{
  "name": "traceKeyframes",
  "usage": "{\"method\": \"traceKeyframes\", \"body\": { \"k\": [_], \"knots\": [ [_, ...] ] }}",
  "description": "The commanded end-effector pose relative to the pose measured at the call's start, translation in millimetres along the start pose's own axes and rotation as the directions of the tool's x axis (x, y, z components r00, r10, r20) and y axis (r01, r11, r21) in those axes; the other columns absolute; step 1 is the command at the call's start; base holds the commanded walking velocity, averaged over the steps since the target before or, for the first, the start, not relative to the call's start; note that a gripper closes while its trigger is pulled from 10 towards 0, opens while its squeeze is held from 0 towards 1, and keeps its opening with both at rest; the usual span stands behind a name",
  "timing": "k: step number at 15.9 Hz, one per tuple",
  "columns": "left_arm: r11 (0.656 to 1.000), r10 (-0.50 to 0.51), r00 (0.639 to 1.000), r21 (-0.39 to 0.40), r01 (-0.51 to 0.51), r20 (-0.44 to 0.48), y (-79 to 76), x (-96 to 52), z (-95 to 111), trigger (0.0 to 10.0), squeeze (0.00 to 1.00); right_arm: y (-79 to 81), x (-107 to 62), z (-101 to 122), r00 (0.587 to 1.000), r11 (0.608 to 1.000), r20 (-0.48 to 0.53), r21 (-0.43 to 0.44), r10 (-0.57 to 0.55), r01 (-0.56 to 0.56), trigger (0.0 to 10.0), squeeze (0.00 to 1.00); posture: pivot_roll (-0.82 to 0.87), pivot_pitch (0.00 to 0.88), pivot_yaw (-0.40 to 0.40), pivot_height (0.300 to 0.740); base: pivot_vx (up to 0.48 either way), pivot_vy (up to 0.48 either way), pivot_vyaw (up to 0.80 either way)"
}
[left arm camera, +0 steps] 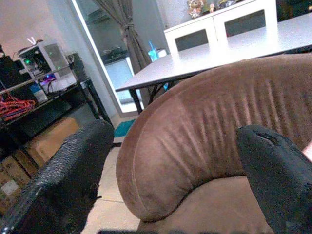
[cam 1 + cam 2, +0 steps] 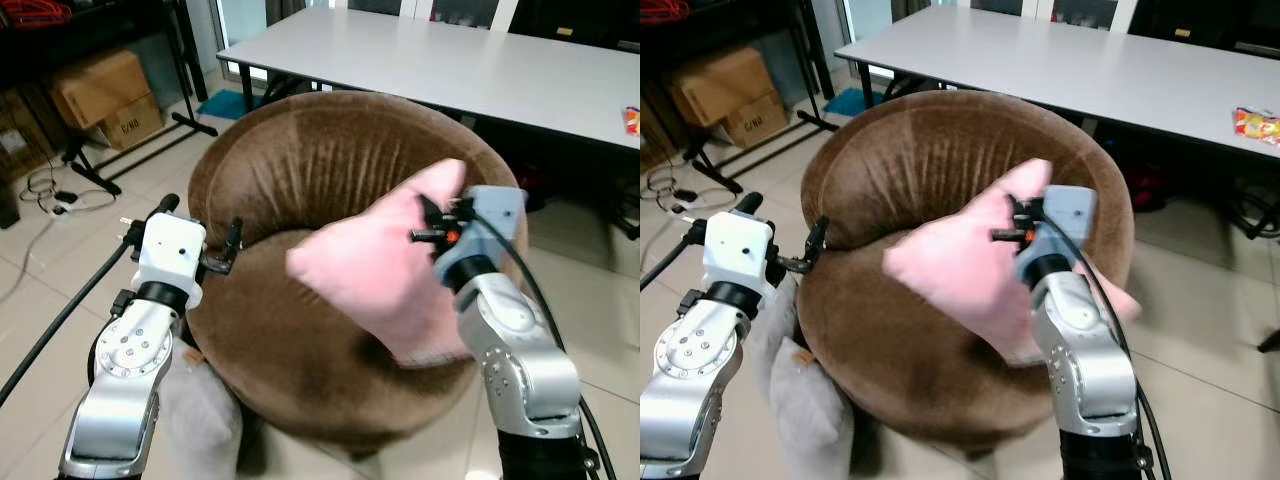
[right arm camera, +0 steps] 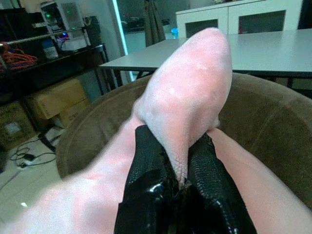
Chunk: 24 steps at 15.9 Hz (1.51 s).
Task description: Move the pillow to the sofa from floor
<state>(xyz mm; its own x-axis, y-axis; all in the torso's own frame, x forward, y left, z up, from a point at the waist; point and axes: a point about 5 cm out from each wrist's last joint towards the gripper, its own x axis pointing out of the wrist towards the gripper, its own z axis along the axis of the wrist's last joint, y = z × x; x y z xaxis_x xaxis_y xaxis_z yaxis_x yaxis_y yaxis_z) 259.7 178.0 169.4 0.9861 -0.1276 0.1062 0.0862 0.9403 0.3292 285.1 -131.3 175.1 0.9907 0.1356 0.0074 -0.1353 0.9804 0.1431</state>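
A pink pillow [image 2: 370, 270] hangs tilted over the seat of a round brown velvet sofa [image 2: 300, 160]. My right gripper [image 2: 428, 225] is shut on the pillow's upper corner; in the right wrist view the black fingers [image 3: 146, 165] pinch a fold of the pink fabric [image 3: 190, 92]. My left gripper [image 2: 203, 225] is open at the sofa's left rim and holds nothing. The left wrist view looks between its two fingers [image 1: 63, 180] at the curved backrest [image 1: 195, 126].
A grey cushion [image 2: 805, 400] lies on the tiled floor against the sofa's left front. A long white table [image 2: 450, 60] stands behind the sofa. Cardboard boxes [image 2: 100, 90], a black stand and loose cables [image 2: 60, 195] are at the far left.
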Motion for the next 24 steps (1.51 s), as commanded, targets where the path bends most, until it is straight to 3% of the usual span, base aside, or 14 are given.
{"method": "traceKeyframes", "body": {
  "k": [1,18,24],
  "knots": [
    [1.0,-0.011,1.0,0.001,0.011,0.004,-1.3,0.2,0.6,10.0,0.0,-0.8,0.6,12.1,0.998,1.0,0.064,-0.002,0.002,-0.002,10.0,0.0,-0.08,0.0,0.036,0.74,0.315,0.0,0.0],
    [1.0,-0.02,1.0,0.014,0.02,0.012,-2.9,2.4,1.7,10.0,0.0,1.2,2.0,11.1,0.998,1.0,0.061,-0.001,0.018,-0.018,10.0,0.0,-0.08,0.0,0.035,0.74,0.3,0.0,-0.09],
    [0.998,-0.05,0.999,0.03,0.051,-0.007,1.3,-0.2,-1.8,10.0,0.0,8.8,4.1,18.0,0.995,0.998,0.076,-0.004,0.067,-0.067,10.0,0.0,-0.07,0.0,0.042,0.74,0.0,0.0,0.0]
  ]
}}
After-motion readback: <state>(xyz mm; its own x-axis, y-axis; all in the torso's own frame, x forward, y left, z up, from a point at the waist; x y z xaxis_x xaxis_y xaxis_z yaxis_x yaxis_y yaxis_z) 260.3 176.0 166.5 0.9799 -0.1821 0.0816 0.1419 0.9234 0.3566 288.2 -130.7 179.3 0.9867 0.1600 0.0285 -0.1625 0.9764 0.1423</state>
